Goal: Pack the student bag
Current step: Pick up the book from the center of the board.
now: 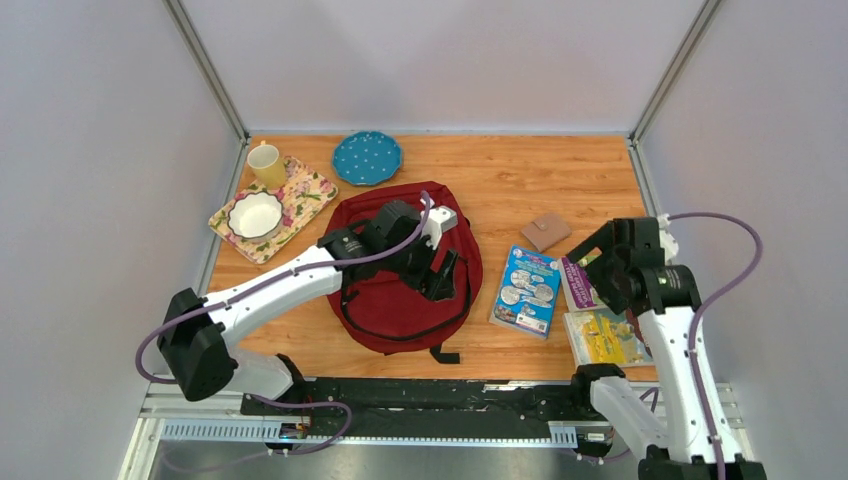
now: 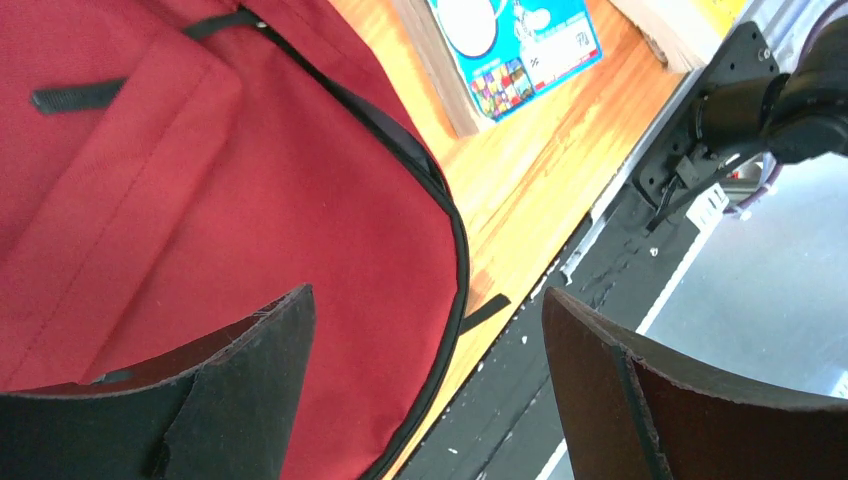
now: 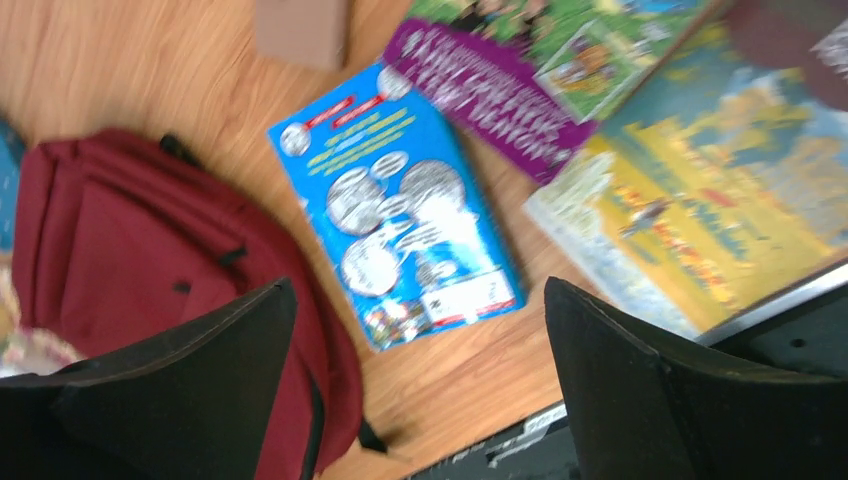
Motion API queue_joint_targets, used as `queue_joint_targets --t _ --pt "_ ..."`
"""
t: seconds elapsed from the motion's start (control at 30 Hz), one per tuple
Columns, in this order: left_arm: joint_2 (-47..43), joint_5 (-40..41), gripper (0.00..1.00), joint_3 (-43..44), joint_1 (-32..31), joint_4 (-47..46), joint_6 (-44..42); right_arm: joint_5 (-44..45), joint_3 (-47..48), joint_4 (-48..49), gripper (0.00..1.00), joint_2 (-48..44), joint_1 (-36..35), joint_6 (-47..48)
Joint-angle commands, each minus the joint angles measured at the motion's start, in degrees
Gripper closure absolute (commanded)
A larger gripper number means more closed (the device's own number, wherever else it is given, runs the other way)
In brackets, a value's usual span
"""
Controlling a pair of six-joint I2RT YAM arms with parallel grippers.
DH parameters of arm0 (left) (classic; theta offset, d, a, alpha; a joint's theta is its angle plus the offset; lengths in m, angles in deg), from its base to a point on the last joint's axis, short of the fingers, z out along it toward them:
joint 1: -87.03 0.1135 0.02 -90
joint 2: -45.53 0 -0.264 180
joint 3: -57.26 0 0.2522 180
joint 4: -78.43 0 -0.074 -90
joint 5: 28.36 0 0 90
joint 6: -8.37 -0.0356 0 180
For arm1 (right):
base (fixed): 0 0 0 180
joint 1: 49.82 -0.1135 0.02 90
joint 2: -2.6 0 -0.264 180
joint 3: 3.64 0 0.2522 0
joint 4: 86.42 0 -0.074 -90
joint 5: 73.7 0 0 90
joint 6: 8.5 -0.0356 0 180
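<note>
Two grippers: both have their jaws spread apart, holding nothing.
Bag: large dark red fabric backpack (image 1: 390,310) with black zippers, lying flat mid-way across the wooden table (image 1: 540,180).
Left gripper (image 2: 425,300): over the backpack's near right edge.
Right gripper (image 3: 418,290): beside a glossy blue picture book (image 3: 400,210) just right of the backpack.
Right side: purple-bordered book (image 1: 578,283), yellow-covered book (image 1: 605,338), small brown wallet (image 1: 545,232).
Far left: floral tray (image 1: 305,195) carrying a white bowl (image 1: 255,215), yellow mug (image 1: 266,165) at its far corner, blue dotted plate (image 1: 367,158) beside.

We see a dark red fabric backpack (image 1: 400,315) with black zippers, a round teal plate (image 1: 367,157) dotted white, a floral-patterned rectangular tray (image 1: 310,190), a glossy blue book (image 1: 527,290).
</note>
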State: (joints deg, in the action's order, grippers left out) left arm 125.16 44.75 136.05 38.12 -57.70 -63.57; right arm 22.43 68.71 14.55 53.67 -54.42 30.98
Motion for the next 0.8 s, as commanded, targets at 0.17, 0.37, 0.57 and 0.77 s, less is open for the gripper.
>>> queue_joint_targets --t 0.17,0.37,0.57,0.77 --pt "-6.76 3.62 0.1 -6.5 -2.42 -5.23 0.57 6.43 -9.81 0.24 0.02 -3.69 12.42 4.91" --pt "-9.14 1.59 0.1 -8.61 -3.21 -8.57 5.4 11.61 -11.12 1.45 0.0 -1.68 20.93 5.24" --pt "-9.33 -0.25 0.09 -9.23 -4.18 -9.81 7.07 -5.23 -11.57 11.91 0.03 10.51 35.63 11.67" --pt "-6.87 1.5 0.1 -5.71 -4.09 -6.47 4.18 -9.37 -16.4 23.34 0.07 16.51 35.71 11.94"
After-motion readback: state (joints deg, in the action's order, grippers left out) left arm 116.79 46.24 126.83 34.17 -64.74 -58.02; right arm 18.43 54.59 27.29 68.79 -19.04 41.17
